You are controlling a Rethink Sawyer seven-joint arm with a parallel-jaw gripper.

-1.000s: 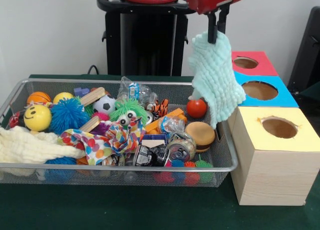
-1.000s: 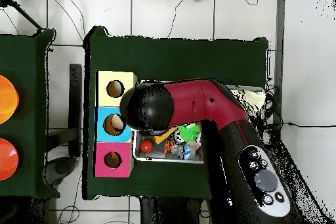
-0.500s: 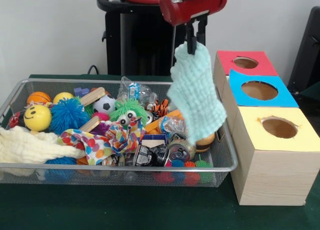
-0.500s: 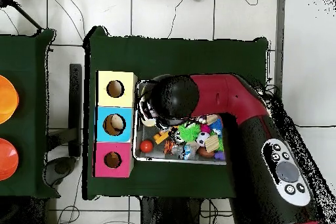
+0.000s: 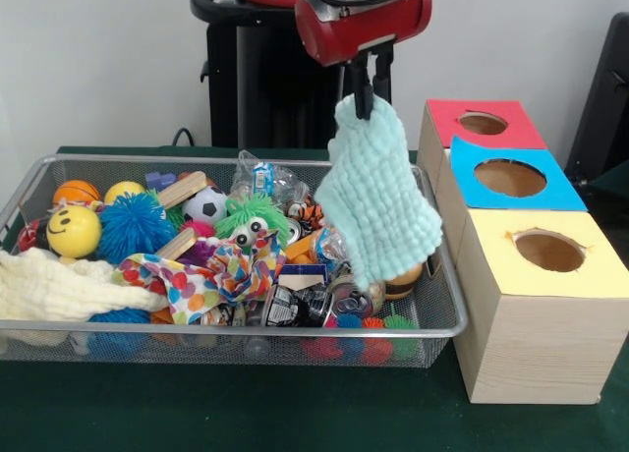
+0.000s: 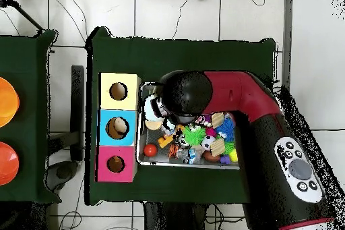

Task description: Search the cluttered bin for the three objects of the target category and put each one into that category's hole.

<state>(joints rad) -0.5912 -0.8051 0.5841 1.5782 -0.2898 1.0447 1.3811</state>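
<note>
My gripper (image 5: 364,100) is shut on the top corner of a mint-green knobbly cloth (image 5: 378,201), which hangs over the right part of the wire-mesh bin (image 5: 236,327) in the front view. The orange tiger-striped plush (image 5: 313,213) lies at the bin's back, partly behind the cloth; it also shows in the overhead view (image 6: 175,151). The tan-brown plush is hidden. The red-ringed hole (image 5: 483,123) is the farthest on the wood boxes, right of the gripper in the front view; in the overhead view the red-ringed hole (image 6: 116,164) is unobstructed. There my arm (image 6: 192,96) covers the gripper.
The blue-ringed hole (image 5: 510,177) and the yellow-ringed hole (image 5: 549,250) sit nearer the camera. The bin holds a smiley ball (image 5: 74,231), a blue fuzzy ball (image 5: 136,226), a soccer ball (image 5: 205,206), a green fuzzy toy with eyes (image 5: 252,221), a cream cloth (image 5: 59,287), a dotted cloth (image 5: 211,275) and cans (image 5: 305,303).
My gripper has carried the mint cloth leftward in the front view, from beside the boxes to over the bin's right part. The cloth now hides the burger toy and red ball.
</note>
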